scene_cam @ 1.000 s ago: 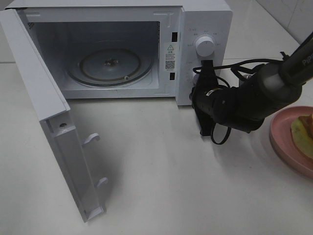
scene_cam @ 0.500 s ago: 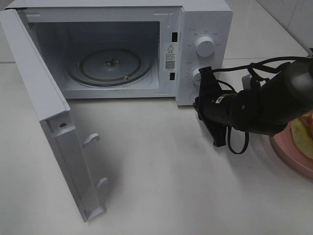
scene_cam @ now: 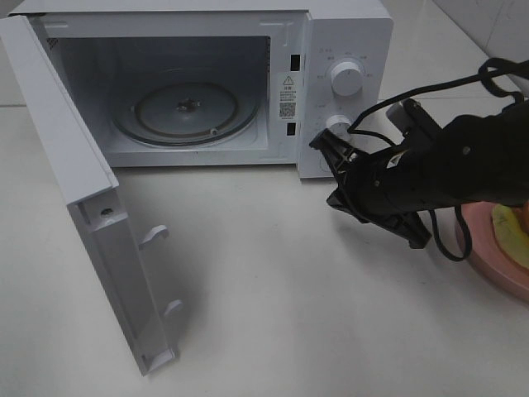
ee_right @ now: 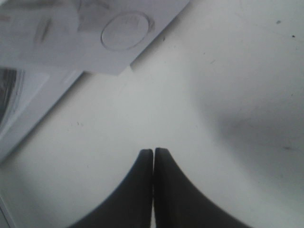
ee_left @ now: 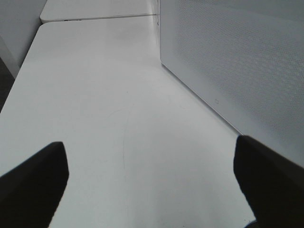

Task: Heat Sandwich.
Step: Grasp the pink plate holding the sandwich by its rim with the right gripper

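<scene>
The white microwave [scene_cam: 207, 91] stands open, its door [scene_cam: 91, 215] swung out to the left and its glass turntable [scene_cam: 186, 112] bare. My right gripper [scene_cam: 329, 174] is shut and empty, hovering just in front of the control panel below the lower knob [scene_cam: 335, 124]. The right wrist view shows its fingers [ee_right: 153, 156] pressed together over the table near the panel's bottom corner. Of the sandwich [scene_cam: 506, 223] only a yellow-green sliver shows on the pink plate [scene_cam: 488, 265] at the right edge, behind my right arm. My left gripper [ee_left: 152, 161] is open, empty, beside the microwave.
The open door juts far toward the front left of the table. The upper knob [scene_cam: 345, 78] sits above the lower one. Black cables [scene_cam: 446, 87] loop over my right arm. The left wrist view shows bare white table [ee_left: 104, 104] alongside a perforated grey wall [ee_left: 237, 61].
My right arm has swung toward the front, turning its gripper up toward the control panel. It still covers part of the pink plate. The microwave has not moved.
</scene>
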Robot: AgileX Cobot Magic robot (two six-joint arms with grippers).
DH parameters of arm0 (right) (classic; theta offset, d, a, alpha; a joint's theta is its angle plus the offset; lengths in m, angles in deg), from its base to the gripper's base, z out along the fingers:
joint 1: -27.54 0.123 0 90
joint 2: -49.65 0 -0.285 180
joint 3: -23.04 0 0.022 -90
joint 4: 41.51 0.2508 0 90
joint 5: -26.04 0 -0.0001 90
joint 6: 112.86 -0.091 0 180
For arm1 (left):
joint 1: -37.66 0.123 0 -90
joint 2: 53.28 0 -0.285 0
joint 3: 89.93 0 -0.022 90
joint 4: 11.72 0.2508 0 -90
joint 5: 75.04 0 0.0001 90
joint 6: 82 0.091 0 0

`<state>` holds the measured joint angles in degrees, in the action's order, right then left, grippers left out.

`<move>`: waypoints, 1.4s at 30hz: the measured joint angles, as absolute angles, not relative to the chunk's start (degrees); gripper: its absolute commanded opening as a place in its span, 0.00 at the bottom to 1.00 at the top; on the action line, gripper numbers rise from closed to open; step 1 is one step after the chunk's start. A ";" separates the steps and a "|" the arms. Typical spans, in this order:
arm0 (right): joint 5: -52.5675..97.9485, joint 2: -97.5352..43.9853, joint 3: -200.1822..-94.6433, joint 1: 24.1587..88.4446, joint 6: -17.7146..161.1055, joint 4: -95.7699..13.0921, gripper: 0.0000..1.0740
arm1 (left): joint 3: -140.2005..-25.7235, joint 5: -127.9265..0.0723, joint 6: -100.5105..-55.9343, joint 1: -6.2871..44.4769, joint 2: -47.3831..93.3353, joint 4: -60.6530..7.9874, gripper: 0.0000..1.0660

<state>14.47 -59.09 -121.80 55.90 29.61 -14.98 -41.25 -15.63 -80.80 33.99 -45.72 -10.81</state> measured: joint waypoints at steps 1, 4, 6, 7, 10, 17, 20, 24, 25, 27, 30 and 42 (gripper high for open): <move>18.36 -57.60 -121.80 55.90 35.69 -15.15 0.03 | -41.25 -15.63 -80.80 33.99 -45.72 -10.81 0.84; 22.09 -56.17 -121.80 55.90 42.39 -15.44 0.04 | -41.25 -15.63 -80.80 33.99 -45.72 -10.81 0.84; 27.59 -54.56 -121.80 55.90 51.33 -15.50 0.05 | -41.25 -15.63 -80.80 33.99 -45.72 -10.81 0.84; 29.42 -54.28 -121.80 55.90 53.85 -15.50 0.05 | -41.25 -15.63 -80.80 33.99 -45.72 -10.81 0.84; 33.83 -53.65 -121.69 55.90 62.90 -15.50 0.06 | -41.25 -15.63 -80.80 33.99 -45.72 -10.81 0.84; 42.66 -51.35 -121.69 55.90 77.05 -20.02 0.08 | -41.25 -15.63 -80.80 33.99 -45.72 -10.81 0.84; 48.16 -49.81 -122.78 54.81 77.68 -24.67 0.09 | -41.25 -15.63 -80.80 33.99 -45.72 -10.81 0.84; 55.72 -48.38 -125.30 52.00 76.88 -30.28 0.10 | -41.25 -15.63 -80.80 33.99 -45.72 -10.81 0.84; 57.61 -48.09 -125.98 51.32 76.31 -31.83 0.10 | -41.25 -15.63 -80.80 33.99 -45.72 -10.81 0.84; 59.45 -47.86 -126.67 50.57 75.73 -33.15 0.11 | -41.25 -15.63 -80.80 33.99 -45.72 -10.81 0.84; 64.26 -47.29 -128.68 47.48 74.70 -36.81 0.14 | -41.25 -15.63 -80.80 33.99 -45.72 -10.81 0.84; 66.49 -47.29 -131.26 39.86 71.84 -41.51 0.74 | -41.25 -15.63 -80.80 33.99 -45.72 -10.81 0.84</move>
<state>66.49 -47.29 -131.26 39.86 71.84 -41.51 -41.25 -15.63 -80.80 33.99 -45.72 -10.81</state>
